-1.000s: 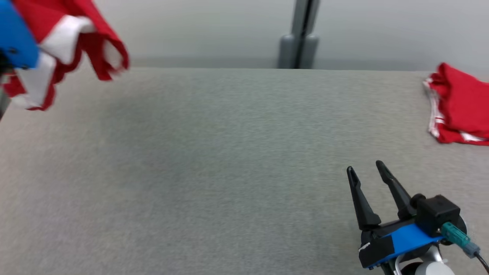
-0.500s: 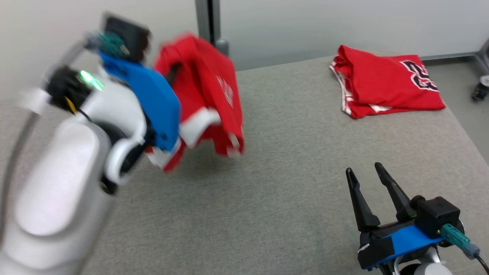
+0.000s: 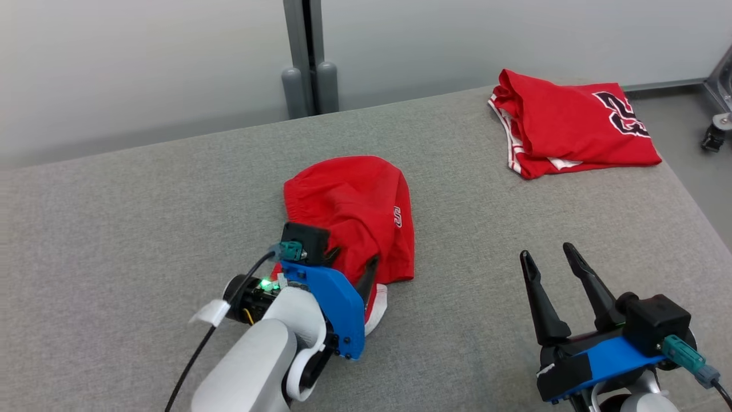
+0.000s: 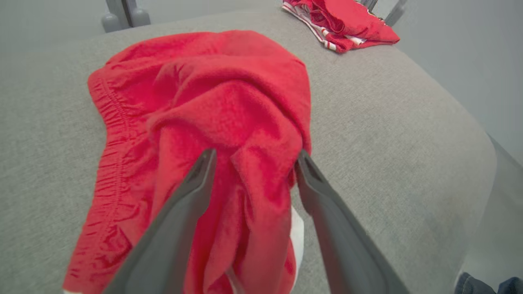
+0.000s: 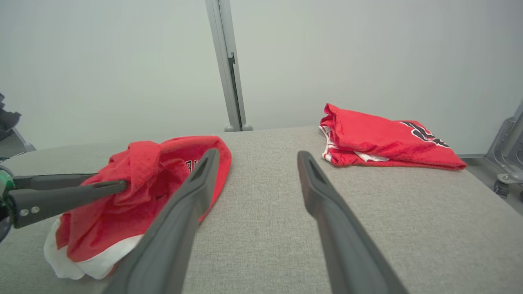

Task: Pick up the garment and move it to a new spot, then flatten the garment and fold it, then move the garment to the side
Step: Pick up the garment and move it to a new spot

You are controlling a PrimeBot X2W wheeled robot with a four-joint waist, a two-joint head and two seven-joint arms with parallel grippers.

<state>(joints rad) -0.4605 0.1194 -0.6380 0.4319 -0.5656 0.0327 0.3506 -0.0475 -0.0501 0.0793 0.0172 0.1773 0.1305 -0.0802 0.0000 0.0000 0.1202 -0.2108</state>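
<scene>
the red garment (image 3: 349,212) lies crumpled on the table (image 3: 143,229), left gripper (image 3: 354,257) spread wide astride a fold, right gripper (image 3: 545,250) wide and empty. soft, light, floppy: probably best pinched at its waistband (image 4: 110,134).

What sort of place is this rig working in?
Likely a robotics lab or test cell, not a home: a grey fabric-topped table, plain pale wall panels joined by a grey metal post, and a folded red numbered jersey set apart from the crumpled red cloth garment.
</scene>
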